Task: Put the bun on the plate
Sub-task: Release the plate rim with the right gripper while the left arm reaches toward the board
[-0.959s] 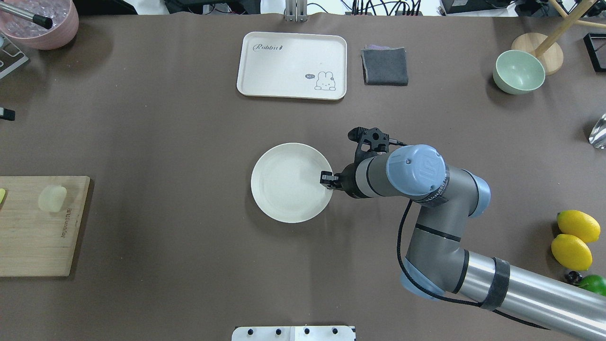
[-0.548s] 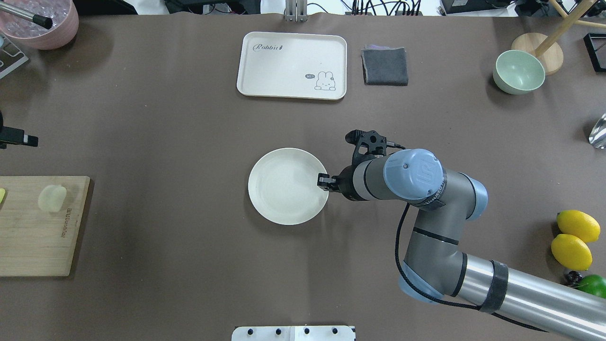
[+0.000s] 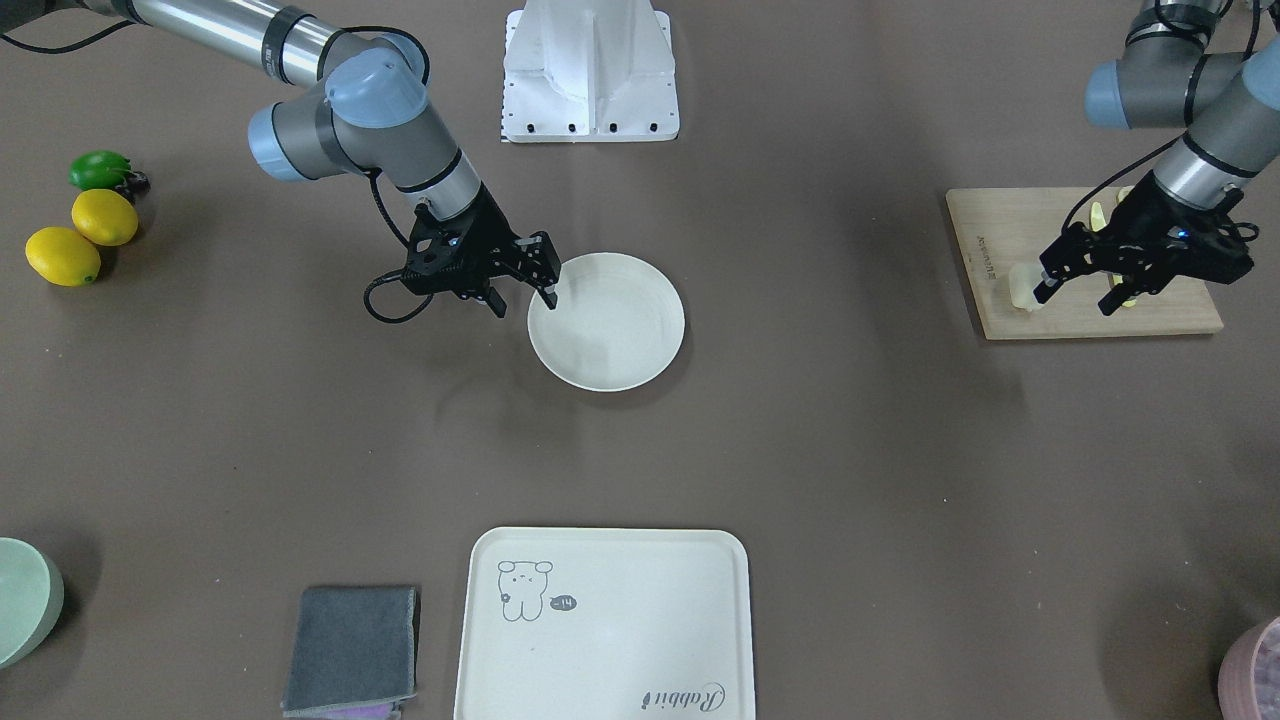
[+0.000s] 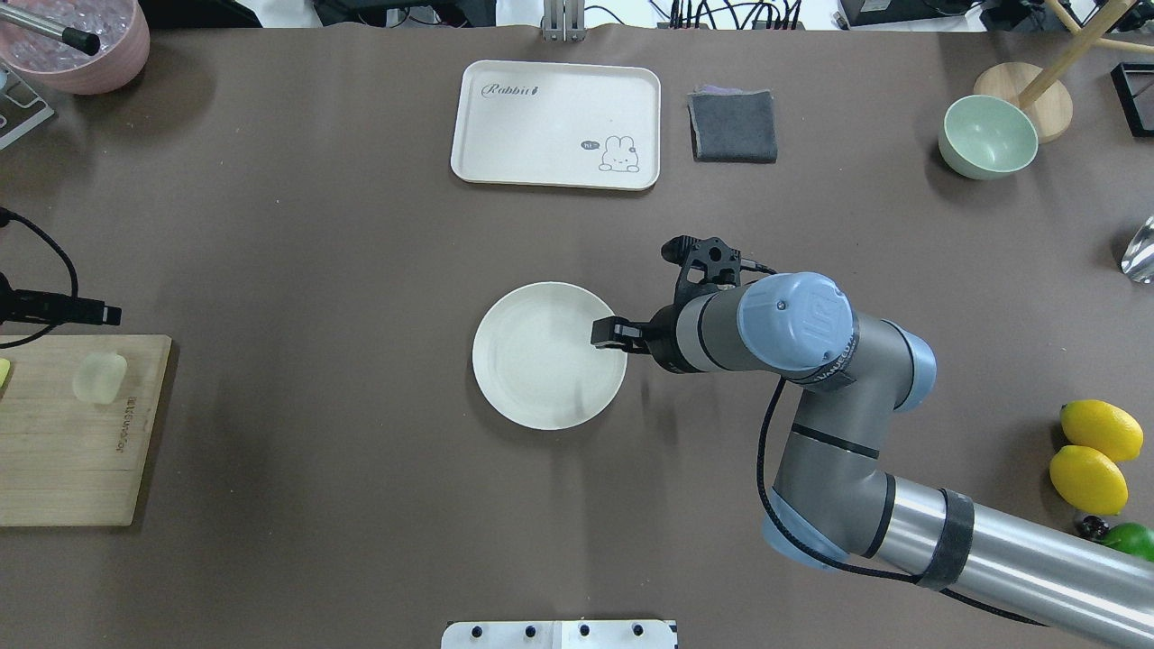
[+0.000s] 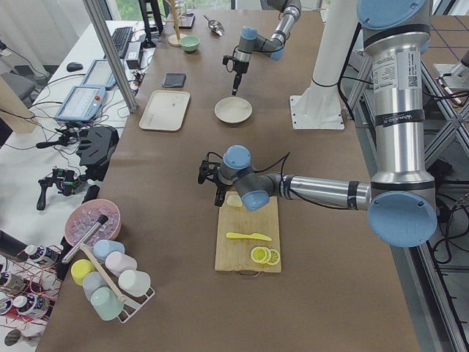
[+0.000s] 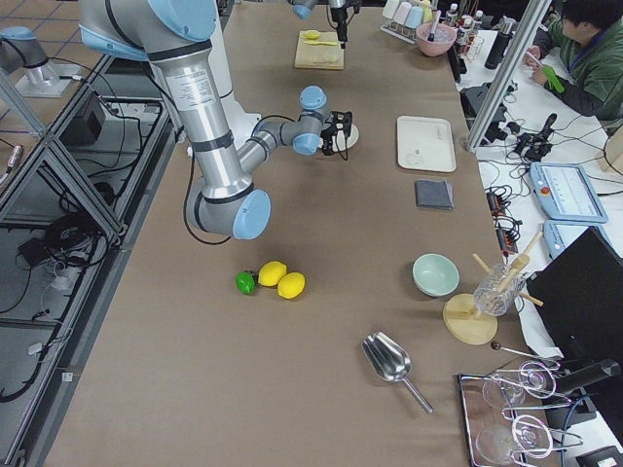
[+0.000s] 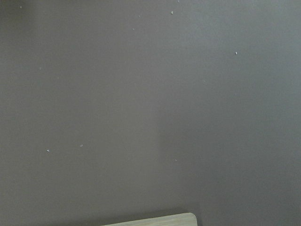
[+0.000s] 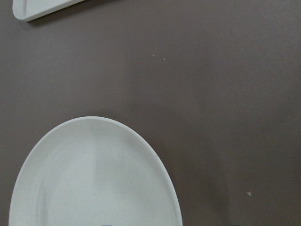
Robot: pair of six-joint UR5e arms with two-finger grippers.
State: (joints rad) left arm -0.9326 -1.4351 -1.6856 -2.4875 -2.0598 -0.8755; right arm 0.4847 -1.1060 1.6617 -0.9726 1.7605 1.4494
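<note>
The bun [image 4: 99,377] lies on the wooden cutting board [image 4: 72,451] at the table's left edge, with nothing holding it. My left gripper [image 3: 1078,297] hangs open above the board, and its fingers are still well above the bun [image 3: 1020,287]. The round cream plate [image 4: 541,379] sits mid-table and holds nothing. My right gripper [image 3: 522,298] is open at the plate's right rim, one finger over the plate [image 3: 620,345] and the other outside it. The right wrist view shows the plate [image 8: 94,179] from just above.
A cream tray [image 4: 554,126] with a rabbit drawing and a folded grey cloth [image 4: 733,126] lie at the far side. A pale green bowl [image 4: 987,137] stands at the far right. Two lemons [image 4: 1095,451] and a lime [image 4: 1131,539] sit near right. A pink bowl [image 4: 77,41] is far left.
The plate slid slightly left and toward the robot, then stopped. My right gripper opened at the plate's rim. My left gripper came in from the left edge toward the cutting board.
</note>
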